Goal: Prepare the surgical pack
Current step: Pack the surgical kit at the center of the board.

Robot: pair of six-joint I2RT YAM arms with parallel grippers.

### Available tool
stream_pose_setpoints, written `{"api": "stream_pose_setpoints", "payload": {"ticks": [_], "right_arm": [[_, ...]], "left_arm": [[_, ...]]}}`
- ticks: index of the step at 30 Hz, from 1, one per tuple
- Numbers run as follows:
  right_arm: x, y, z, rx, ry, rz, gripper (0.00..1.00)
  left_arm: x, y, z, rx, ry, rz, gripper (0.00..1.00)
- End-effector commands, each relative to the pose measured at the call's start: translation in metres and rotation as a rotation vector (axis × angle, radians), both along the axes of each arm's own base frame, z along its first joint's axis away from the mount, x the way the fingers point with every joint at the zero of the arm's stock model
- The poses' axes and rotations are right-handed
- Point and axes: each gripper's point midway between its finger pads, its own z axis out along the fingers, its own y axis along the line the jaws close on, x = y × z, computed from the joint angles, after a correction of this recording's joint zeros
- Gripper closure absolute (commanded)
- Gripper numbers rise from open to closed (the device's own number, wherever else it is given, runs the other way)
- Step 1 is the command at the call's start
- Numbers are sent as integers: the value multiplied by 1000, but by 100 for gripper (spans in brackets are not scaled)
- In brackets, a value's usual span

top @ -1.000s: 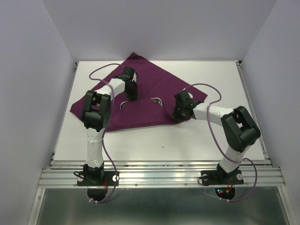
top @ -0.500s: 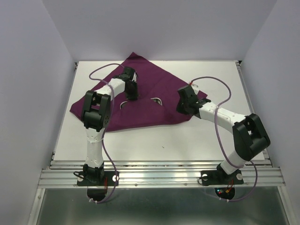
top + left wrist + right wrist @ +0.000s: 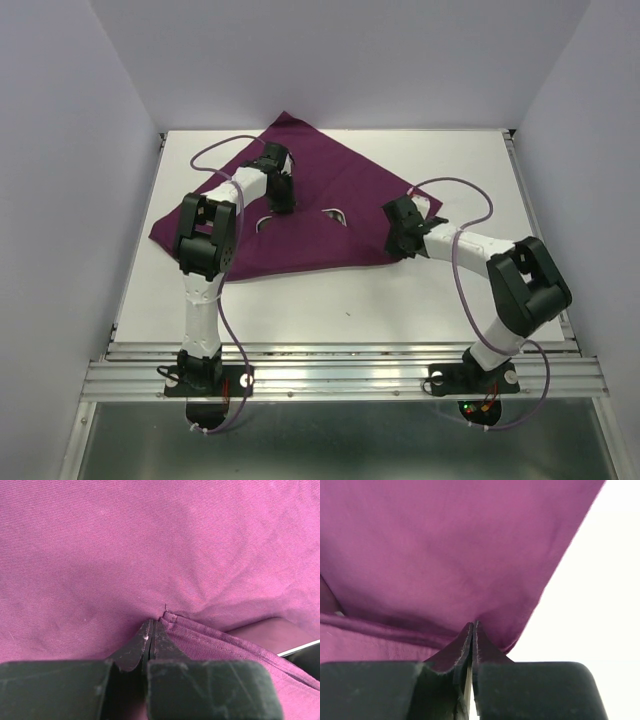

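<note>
I keep the left gripper clamped on the purple cloth as the right gripper, pinching its edge, swings outward; the tray still shows, so the wrapping looks unfinished.

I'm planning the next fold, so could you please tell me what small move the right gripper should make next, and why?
Probably lift the right gripper slightly and draw its pinched corner of the purple cloth away from the centre. It is shut on the cloth's edge beside the white table, the left gripper pins a fold mid-cloth, and a tray edge there shows uncovered.
</note>
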Motion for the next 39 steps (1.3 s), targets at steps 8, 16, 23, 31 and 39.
{"api": "stream_pose_setpoints", "payload": {"ticks": [8,16,23,31,39], "right_arm": [[67,-117,43,16,-87,-216,38],[95,-102,12,110,-19,-156,26],[108,-78,-11,224,4,-100,34],[133,-53,32,357,-144,-20,99],[120,-75,115,310,-333,-89,99]], "left_arm": [[-13,-7,-8,-4,63,-39,100],[-13,-9,-12,-5,72,-43,100],[-14,-9,-13,-3,74,-45,100],[-18,-9,-21,-7,91,-50,100],[-27,-23,-29,-26,114,-79,100]]}}
